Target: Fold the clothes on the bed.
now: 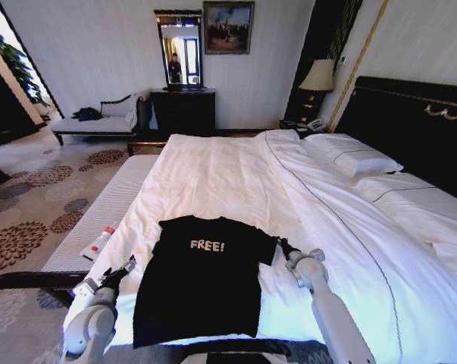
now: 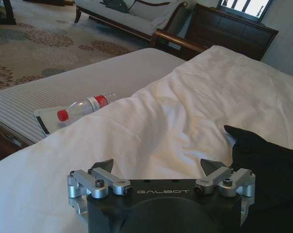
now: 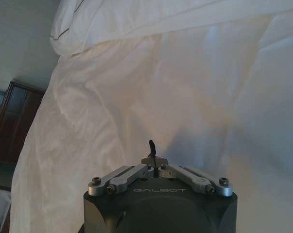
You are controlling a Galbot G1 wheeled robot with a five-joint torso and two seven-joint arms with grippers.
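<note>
The clothes [image 1: 201, 280], a black T-shirt with white "FREE!" lettering, lie flat and face up on the bed [image 1: 228, 174] near its front edge. My left gripper [image 1: 124, 268] hovers just off the shirt's left side. In the left wrist view this left gripper [image 2: 158, 167] is open over the white duvet, and the clothes' sleeve [image 2: 267, 165] lies beside it. My right gripper [image 1: 283, 247] is at the shirt's right sleeve. In the right wrist view, the right gripper [image 3: 152, 151] is shut over white duvet with a thin dark bit of the shirt between its fingers.
A plastic water bottle [image 1: 99, 243] with a red cap lies on the striped bench [image 1: 107, 205] left of the bed. White pillows [image 1: 357, 159] lie against the dark headboard [image 1: 417, 121] on the right. A dark dresser [image 1: 184, 110] and a chaise [image 1: 99, 125] stand far back.
</note>
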